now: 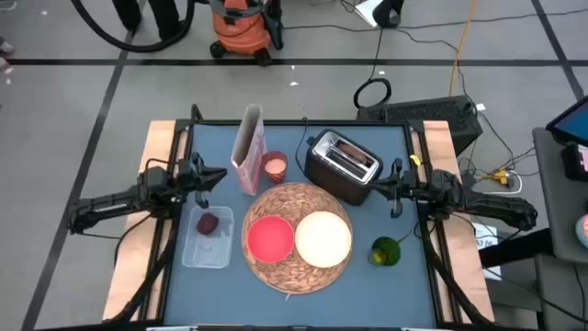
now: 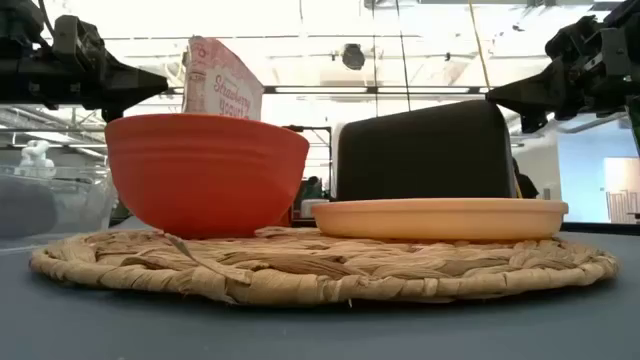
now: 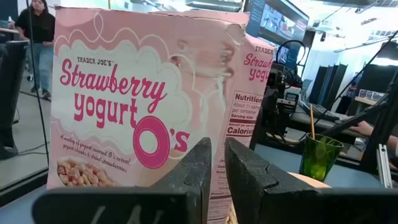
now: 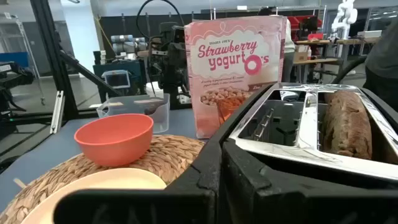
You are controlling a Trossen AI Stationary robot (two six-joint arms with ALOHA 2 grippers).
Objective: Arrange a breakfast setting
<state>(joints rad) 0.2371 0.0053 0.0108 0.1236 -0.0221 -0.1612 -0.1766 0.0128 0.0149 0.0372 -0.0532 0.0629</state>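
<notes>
The desk (image 1: pixel 175 290) carries everything, and the mat (image 1: pixel 299 267) lies at its middle toward the near edge, a flat woven disc that looks light and floppy, best left where it is. On the mat sit the plate (image 1: pixel 322 238) and, touching it on the left-arm side, the bowl (image 1: pixel 269 238); both look rigid and smooth, so a pinch over the rim seems the only sound hold, and either could slip. Behind the mat stand the toaster (image 1: pixel 342 166) and the cereal box (image 1: pixel 250 150). The toast (image 4: pixel 347 127) stands in a toaster slot with only its top edge free, a crumbly thing to lift by that edge; only the right wrist view shows it plainly. The fruit (image 1: pixel 209 223) lies in a clear tub (image 1: pixel 208 241) just beside the mat, probably soft and bruisable. A green cup (image 1: pixel 385 251) stands on the right-arm side; the spoon I cannot make out for certain. The left end effector (image 3: pixel 215 171) hangs slightly open beside the box, and the right end effector (image 4: pixel 215 152), clenched, hangs beside the toaster.
</notes>
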